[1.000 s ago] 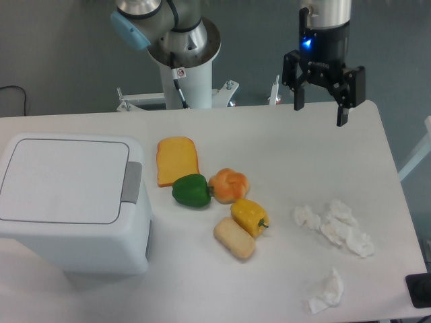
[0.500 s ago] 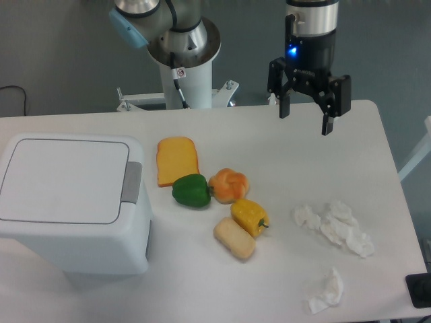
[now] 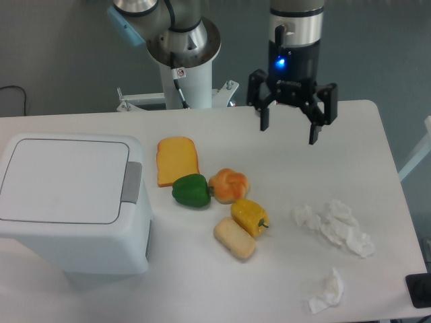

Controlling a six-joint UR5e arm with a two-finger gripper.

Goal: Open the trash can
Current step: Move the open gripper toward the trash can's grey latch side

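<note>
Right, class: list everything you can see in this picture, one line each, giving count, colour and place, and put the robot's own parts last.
trash can: one, white with a grey push tab, lid shut, table's left
toast slice: one, orange, right of the can
green pepper: one, below the toast
round bun: one, golden, beside the green pepper
yellow pepper: one, below the bun
bread roll: one, pale, touching the yellow pepper
crumpled tissues: several, white, table's right
gripper: one, black, open, above the table's far edge

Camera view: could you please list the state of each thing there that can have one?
Trash can: lid shut, upright.
Push tab: untouched.
Pincer: open, empty, above the table's far side.
Tissues: crumpled, loose on the table.
Peppers: whole, lying down.
</note>
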